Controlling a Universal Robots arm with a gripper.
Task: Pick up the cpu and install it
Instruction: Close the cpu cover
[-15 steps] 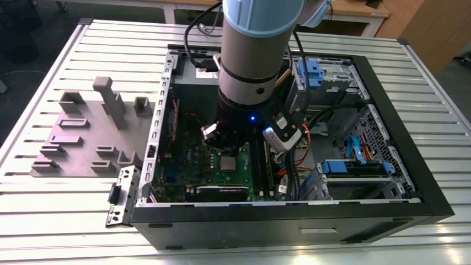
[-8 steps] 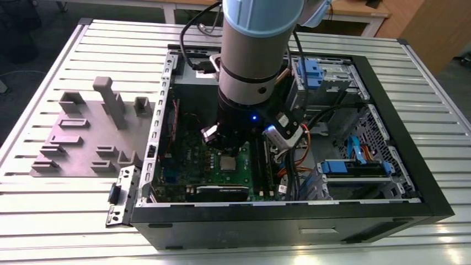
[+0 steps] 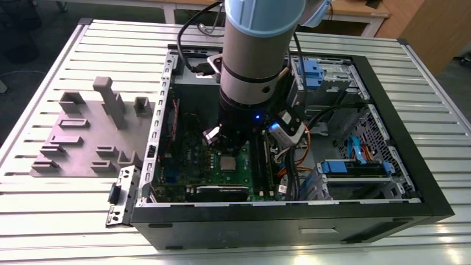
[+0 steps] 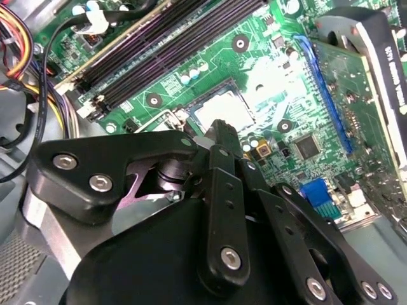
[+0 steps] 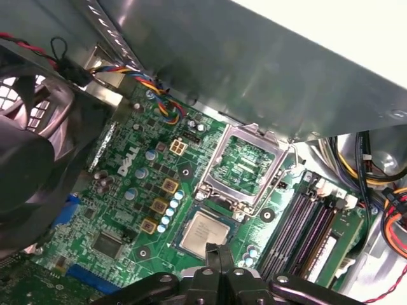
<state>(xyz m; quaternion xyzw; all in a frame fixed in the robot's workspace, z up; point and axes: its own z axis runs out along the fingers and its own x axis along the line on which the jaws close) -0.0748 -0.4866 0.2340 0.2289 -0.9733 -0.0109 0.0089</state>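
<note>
The cpu [image 5: 203,232] lies flat in its socket, in the middle of the green board [image 5: 137,210]. The gripper [image 5: 219,249] hangs just over it, pinched tight and empty. The metal frame [image 5: 245,166] stands open. I think placing is done, and gentle care is needed.

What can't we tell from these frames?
1. Whether the cpu is fully seated: the gripper covers its near edge in both wrist views.
2. Whether the gripper touches the cpu: not readable from these angles.
3. Part of the motherboard: the arm blocks it in the exterior view.
4. The fan: cut off by the first wrist view's edge.
</note>
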